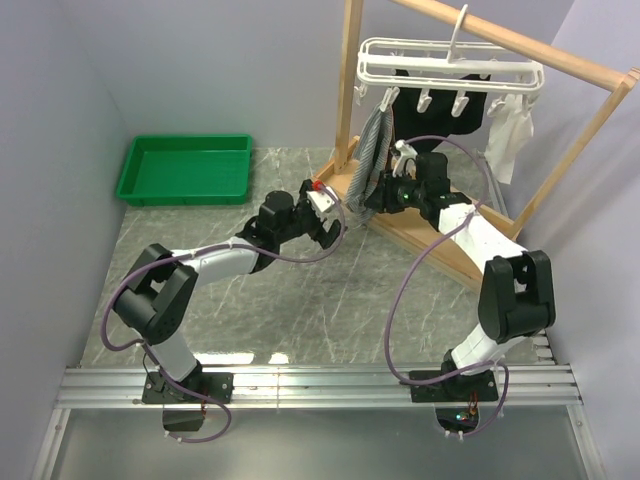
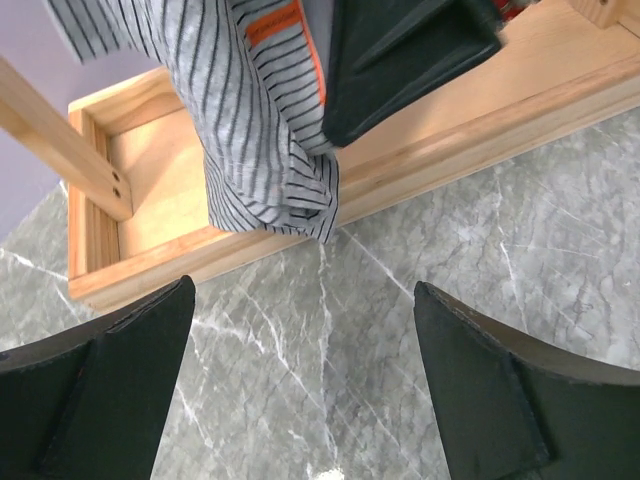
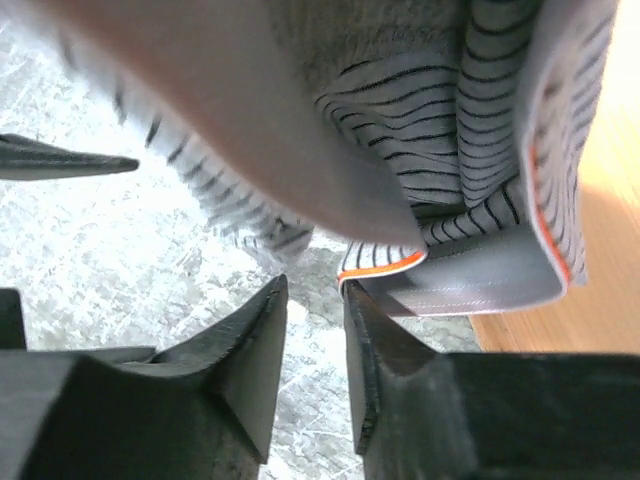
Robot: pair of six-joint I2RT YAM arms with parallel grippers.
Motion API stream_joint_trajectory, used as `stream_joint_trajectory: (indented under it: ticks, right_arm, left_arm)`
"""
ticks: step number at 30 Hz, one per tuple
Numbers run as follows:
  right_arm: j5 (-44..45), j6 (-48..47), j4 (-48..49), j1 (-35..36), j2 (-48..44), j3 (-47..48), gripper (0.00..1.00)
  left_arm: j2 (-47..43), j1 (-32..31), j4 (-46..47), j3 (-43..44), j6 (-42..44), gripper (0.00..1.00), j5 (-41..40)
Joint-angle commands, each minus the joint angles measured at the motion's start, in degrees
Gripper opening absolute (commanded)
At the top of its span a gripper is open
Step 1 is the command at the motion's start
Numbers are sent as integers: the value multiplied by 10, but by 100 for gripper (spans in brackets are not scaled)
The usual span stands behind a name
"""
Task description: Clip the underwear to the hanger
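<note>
Underwear (image 1: 375, 150), the grey-and-white pinstriped boxer shorts of thin soft cloth, hung in a narrow bunch inside the pale wooden rack (image 1: 348, 90), just by its left post, w/ the hem down at the rack's base board. Its top met the left corner of the white plastic bar-frame hanger (image 1: 452, 66), which hooked over the rack's top rail. We judged one clip held it there, since nothing else bore the weight, tho the clip itself was too small to make out.

The left gripper (image 2: 305, 295) sat just in front of the rack's base, fingers spread wide and empty, prob. so the cloth could hang free. The right gripper (image 3: 314, 290) was close by the rack's base too, just short of the orange-edged waistband, jaws parted only a crack w/ nothing btwn them.

Further along the rack's rail, the hanger also carried a black garment (image 1: 408, 85) and a small white cloth (image 1: 508, 135).

We reckoned a 2nd clip was wanted, as the shorts hung bunched, not spread.
</note>
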Motion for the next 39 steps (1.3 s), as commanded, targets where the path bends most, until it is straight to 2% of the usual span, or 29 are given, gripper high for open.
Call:
stream_joint_trajectory:
  ticks: [1,6,19,24,30,39]
  right_arm:
    - [7,2,20,5,-49,5,40]
    - [7,-4,3,5,-99,-4,49]
    - [-3,-53,-16,4,-275,-69,58]
    - [-5,-64,-38,4,-280,-70,59]
    - [8,-53,-10,-1,-323,-91,61]
    - [-5,20,26,-85,-387,-105,64]
  left_arm:
    - [-26,6,0,16,-30,96,-2]
    - [-31,7,-1,28,-38,96,7]
    - [-70,6,-8,44,-83,93,28]
    - [-73,7,-14,45,-80,93,31]
    - [-74,5,-9,55,-81,91,40]
    - [-68,-22,9,62,-36,87,40]
